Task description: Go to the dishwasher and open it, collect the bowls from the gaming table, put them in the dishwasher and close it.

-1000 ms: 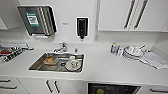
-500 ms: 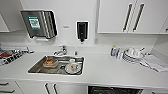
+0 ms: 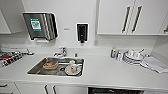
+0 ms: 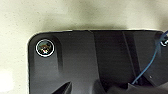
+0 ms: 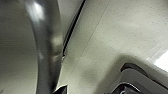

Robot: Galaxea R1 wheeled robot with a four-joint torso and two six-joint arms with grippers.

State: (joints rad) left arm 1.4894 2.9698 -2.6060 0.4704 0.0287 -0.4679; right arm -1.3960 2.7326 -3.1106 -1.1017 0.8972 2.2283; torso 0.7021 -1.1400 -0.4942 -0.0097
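while the right wrist view sits close against a white cabinet door [image 5: 130, 32] with a brushed metal bar handle [image 5: 46, 47] running beside it, whether the right gripper's fingers are apart or together cannot be told. a dark seam line runs along the edge of that door. from the left wrist view, speckled pale floor [image 4: 75, 13] lies beyond the robot's own dark plate, and the left gripper's state cannot be told either.

moving outward to the head view, the dishwasher [image 3: 113, 91] shows as a dark opening with a hint of rack under the white counter [image 3: 110, 72], at the lower edge, to the right of the sink. the steel sink [image 3: 37, 70] is set into the counter and holds a plate with a cup on it [image 3: 72, 68] and a brownish bowl-like item [image 3: 50, 64]; a tap [image 3: 63, 51] stands behind it. further right on the counter stand small bottles [image 3: 113, 53], then a stack of white plates with cups [image 3: 133, 56], then a folded cloth [image 3: 156, 63]. on the wall hang a steel paper towel dispenser [image 3: 40, 26] and a black soap dispenser [image 3: 82, 32]. white upper cabinets with bar handles [image 3: 116, 17] hang at the right.
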